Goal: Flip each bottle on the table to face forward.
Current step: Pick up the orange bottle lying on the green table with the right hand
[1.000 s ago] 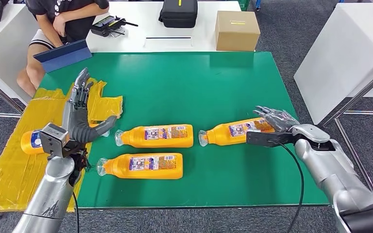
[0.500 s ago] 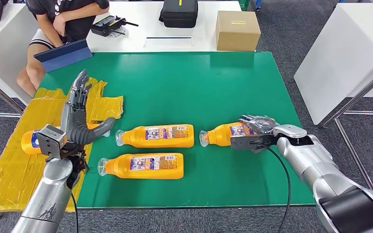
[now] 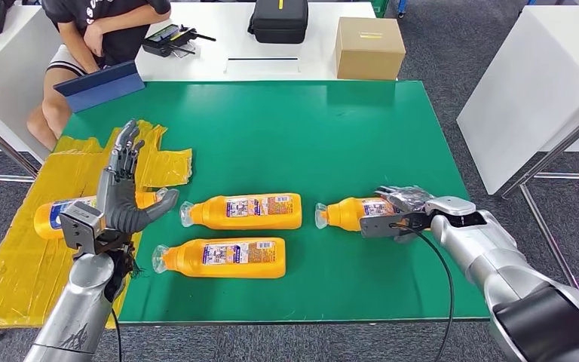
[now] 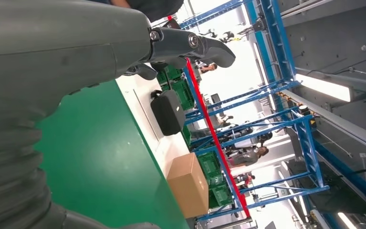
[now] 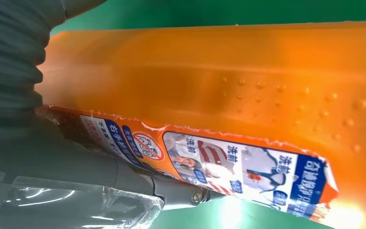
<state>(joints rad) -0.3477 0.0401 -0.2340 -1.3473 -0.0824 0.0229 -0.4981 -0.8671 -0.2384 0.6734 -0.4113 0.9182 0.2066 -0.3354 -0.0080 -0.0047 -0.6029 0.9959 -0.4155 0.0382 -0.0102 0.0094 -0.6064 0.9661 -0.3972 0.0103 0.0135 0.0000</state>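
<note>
A green-topped table (image 3: 286, 136) holds four orange plastic bottles lying on their sides, three with their clear caps pointing toward the robot's left. The robot's right hand (image 3: 403, 205) is at the base end of the rightmost orange bottle (image 3: 350, 213), fingers open; the right wrist view shows its printed label (image 5: 209, 160) close against the hand. Two more orange bottles lie at the middle, one farther (image 3: 241, 211) and one nearer (image 3: 222, 258). A fourth bottle (image 3: 56, 215) rests on crumpled yellow plastic sheeting (image 3: 15, 256) at the table's left side. The left hand (image 3: 121, 188) is raised above it, fingers spread, holding nothing.
</note>
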